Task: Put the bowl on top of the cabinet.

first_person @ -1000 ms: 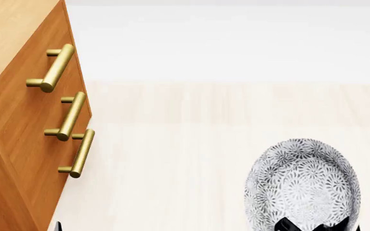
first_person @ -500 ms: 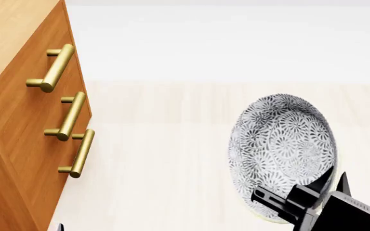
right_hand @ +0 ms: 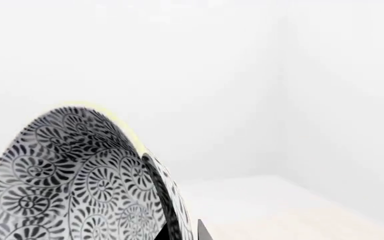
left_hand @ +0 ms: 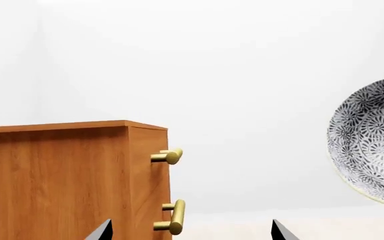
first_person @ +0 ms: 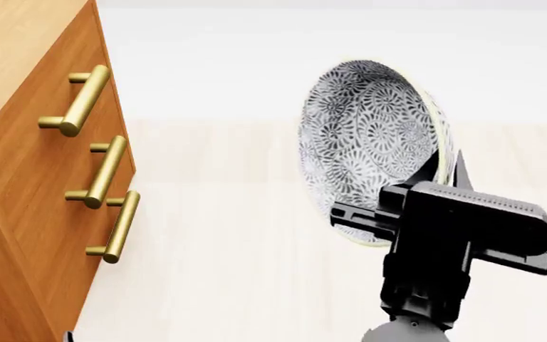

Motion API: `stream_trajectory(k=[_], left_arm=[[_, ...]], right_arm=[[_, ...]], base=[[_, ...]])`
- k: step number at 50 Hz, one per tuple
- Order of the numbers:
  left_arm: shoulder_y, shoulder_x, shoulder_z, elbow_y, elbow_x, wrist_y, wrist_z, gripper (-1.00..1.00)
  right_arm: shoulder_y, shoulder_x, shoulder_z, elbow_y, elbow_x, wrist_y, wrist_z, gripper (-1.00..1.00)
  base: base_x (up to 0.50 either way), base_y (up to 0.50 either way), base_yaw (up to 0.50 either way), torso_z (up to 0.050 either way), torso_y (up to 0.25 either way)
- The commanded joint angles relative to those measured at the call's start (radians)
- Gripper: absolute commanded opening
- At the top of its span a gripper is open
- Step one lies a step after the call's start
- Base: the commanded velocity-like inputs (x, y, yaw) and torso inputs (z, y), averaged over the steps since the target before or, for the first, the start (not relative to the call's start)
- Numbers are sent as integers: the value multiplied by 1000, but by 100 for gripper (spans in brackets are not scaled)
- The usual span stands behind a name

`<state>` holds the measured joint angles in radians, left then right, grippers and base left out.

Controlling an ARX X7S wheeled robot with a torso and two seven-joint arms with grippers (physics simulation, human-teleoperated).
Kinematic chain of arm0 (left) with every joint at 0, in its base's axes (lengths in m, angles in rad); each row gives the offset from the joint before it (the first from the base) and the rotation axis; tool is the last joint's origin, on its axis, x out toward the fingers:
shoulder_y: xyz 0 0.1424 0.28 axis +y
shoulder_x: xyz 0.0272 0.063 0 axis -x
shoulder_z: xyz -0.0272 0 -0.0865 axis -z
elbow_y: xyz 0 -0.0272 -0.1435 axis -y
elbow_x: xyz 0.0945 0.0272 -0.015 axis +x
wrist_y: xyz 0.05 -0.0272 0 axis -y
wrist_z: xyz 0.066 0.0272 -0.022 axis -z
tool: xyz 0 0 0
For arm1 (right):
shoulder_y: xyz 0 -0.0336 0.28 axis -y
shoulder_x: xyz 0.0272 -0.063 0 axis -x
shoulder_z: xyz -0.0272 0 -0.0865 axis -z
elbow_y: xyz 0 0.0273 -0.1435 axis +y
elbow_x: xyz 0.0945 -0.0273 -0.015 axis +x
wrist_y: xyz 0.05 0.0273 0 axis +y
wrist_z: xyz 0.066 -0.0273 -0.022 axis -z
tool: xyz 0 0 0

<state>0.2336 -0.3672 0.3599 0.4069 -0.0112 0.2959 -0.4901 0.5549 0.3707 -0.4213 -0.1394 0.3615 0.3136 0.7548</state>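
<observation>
Cabinet (first_person: 26,178): orange-brown wood, three brass bar handles (first_person: 76,101) on its front, standing at far left of the head view; its top is carrying nothing visible.

Left end effector (left_hand: 188,234): only two dark fingertips are showing in its wrist view, standing wide apart and holding nothing, facing the cabinet's side.

Bowl (first_person: 369,142): floral grey-blue pattern, pale rim, tilting on edge in mid-air, well clear of the floor and right of the cabinet.

Right end effector (first_person: 426,206): pinching the bowl's lower rim, one finger running inside the wall.

Change: a second ago the bowl was sitting low at the head view's bottom right; it is now riding higher and nearer the cabinet, the arm rising into view. Lift appears done; carrying across to the cabinet top is remaining.
</observation>
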Motion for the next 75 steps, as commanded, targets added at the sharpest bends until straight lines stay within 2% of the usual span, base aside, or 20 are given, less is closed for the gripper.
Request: stream_trajectory(k=[1,8,16,28,49,59,68,71,75], left_arm=[[14,-7,-6,17,7,6,-13,100],[15,-7,-4,17,10,10,-16,100],[11,-7,0,12,13,9,-17,100],[11,-10,1,15,13,6,-21,100],[8,-13,9,12,13,6,-23,100],[19,-19,8,27,19,8,-29,100],[34,-27,12,62,38,-3,-33,100],[27,-28,24,76,44,-29,-22,100],[5,-43,48,158,55,-134,16,100]], right_arm=[[98,24,-68,32,-43,-60,-139,-100],[104,70,-114,14,-36,-119,-263,-100],[120,92,-110,2,53,-95,-356,-100],[91,138,-131,-27,230,-120,-593,-100],[81,130,-136,16,255,-156,-654,-100],[205,58,-140,225,249,-140,-706,-100],[227,33,-146,328,234,-173,-747,-100],[219,39,-146,316,237,-176,-750,-100],[208,40,-152,307,227,-186,-746,-100]], base=[[0,0,0,0,0],[0,0,0,0,0],[0,0,0,0,0],[0,0,0,0,1],[0,0,0,0,0],[0,0,0,0,0],[0,0,0,0,1],[0,0,0,0,0],[0,0,0,0,0]])
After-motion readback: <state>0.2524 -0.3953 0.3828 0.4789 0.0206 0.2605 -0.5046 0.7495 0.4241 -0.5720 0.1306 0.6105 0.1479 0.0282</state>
